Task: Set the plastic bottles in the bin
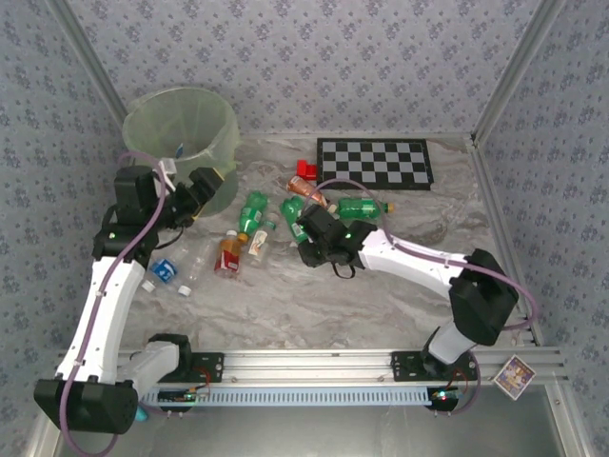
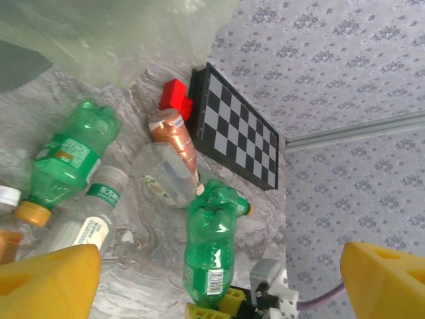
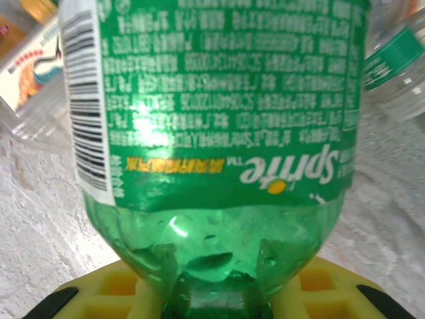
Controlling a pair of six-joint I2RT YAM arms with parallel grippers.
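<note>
I see the bin upright, pale-green, translucent, at 11 o'clock on the counter. The plastic bottles, green, clear and orange, lie mostly on their sides around centre. One green Sprite bottle is gripped at its narrow end.

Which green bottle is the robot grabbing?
The green Sprite bottle: the right gripper is shut on its narrow end. The green bottle by the checkerboard and the green bottle near the bin lie untouched.

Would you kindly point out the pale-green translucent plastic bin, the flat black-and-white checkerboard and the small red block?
Pale-green translucent plastic bin [image 1: 226, 152]: top view, right wall.
Flat black-and-white checkerboard [image 1: 374, 164]: top view, centre.
Small red block [image 2: 174, 93]: left wrist view, its middle.
</note>
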